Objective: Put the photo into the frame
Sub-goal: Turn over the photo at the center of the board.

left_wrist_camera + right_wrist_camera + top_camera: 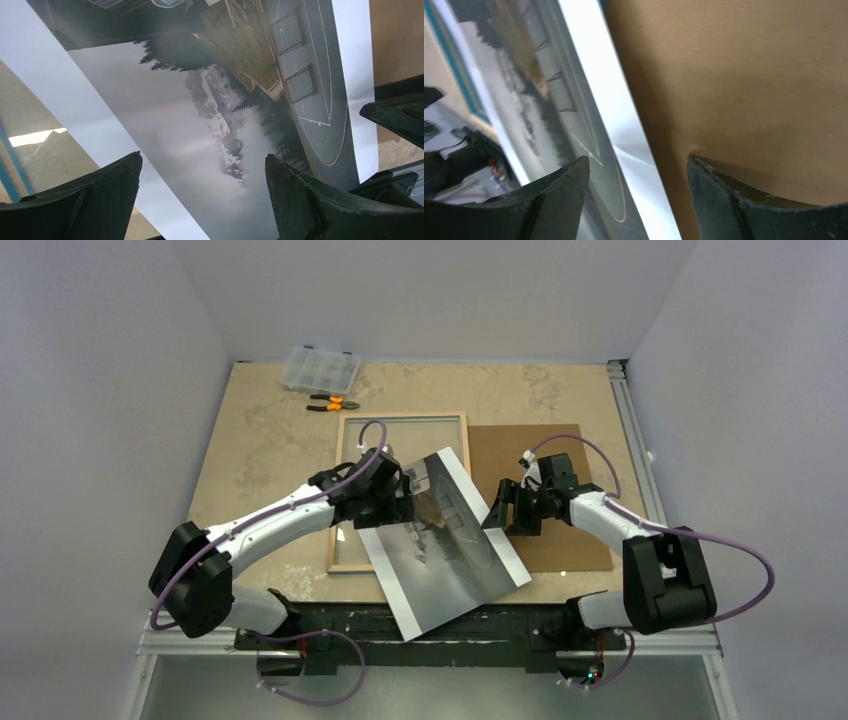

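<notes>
The photo (445, 540), a glossy grey landscape print with white borders, lies picture-up and turned at an angle. It overlaps the right side of the frame (400, 417) and the left edge of the brown backing board (560, 490). In the top view the frame shows light wood. My left gripper (408, 498) is open at the photo's upper left, and the misty print (200, 125) fills the gap between its fingers (203, 157). My right gripper (500, 508) is open too, its jaws (638, 159) straddling the photo's white right border (624, 130) over the board (734, 75). Neither grips anything.
A clear organizer box (320, 368) and orange-handled pliers (333, 402) lie at the back left of the tan table (260, 440). A metal rail (630, 420) runs along the table's right edge. The photo's near corner hangs over the arms' base bar (330, 625).
</notes>
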Robot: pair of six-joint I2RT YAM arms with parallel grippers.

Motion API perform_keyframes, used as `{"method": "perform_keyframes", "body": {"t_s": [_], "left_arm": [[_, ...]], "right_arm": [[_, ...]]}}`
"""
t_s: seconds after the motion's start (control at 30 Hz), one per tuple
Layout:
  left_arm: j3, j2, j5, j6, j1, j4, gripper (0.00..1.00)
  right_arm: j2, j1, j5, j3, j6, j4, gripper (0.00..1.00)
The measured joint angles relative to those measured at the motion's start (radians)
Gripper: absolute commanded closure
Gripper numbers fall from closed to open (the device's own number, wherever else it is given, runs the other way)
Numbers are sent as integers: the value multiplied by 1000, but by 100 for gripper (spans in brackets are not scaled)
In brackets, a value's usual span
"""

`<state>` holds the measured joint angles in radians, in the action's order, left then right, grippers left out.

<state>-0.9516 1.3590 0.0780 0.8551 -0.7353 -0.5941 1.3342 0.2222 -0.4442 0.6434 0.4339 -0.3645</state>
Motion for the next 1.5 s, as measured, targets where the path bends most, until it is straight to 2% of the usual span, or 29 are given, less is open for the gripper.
{"method": "perform_keyframes", "body": {"t_s": [0.1, 0.23, 0.27, 0.5, 0.67, 0.8, 0.93, 1.03, 1.13, 1.23, 1.33, 1.5], "left_arm": [[1, 35, -42, 0, 0, 10, 11], [1, 46, -73, 0, 0, 18, 12], [1, 46, -75, 0, 0, 19, 11], [0, 12, -48, -1, 0, 1, 11], [0, -65, 2, -1, 0, -29, 11], [0, -125, 44, 0, 0, -43, 11], [0, -165, 80, 2, 0, -55, 11], [0, -183, 98, 6, 0, -60, 11], [0, -186, 110, 14, 0, -60, 11], [0, -186, 112, 19, 0, -61, 11], [0, -187, 116, 26, 0, -64, 11], [6, -208, 139, 49, 0, -75, 11]], "right_arm": [[60, -8, -124, -2, -4, 63, 50], [82, -7, -228, -14, 1, 135, 98], [83, -7, -240, -14, 1, 142, 100], [38, -8, -254, 8, 2, 108, 100], [-60, -8, -196, 186, 1, -22, 100], [-131, -11, -53, 413, -9, -138, 100], [-176, -13, 172, 673, -25, -247, 100], [-203, -13, 306, 811, -36, -304, 100], [-203, -14, 368, 900, -47, -333, 100], [-184, -2, 375, 927, -58, -355, 100], [-160, 43, 375, 881, -65, -364, 100], [-102, 219, 404, 710, -65, -373, 100]]}}
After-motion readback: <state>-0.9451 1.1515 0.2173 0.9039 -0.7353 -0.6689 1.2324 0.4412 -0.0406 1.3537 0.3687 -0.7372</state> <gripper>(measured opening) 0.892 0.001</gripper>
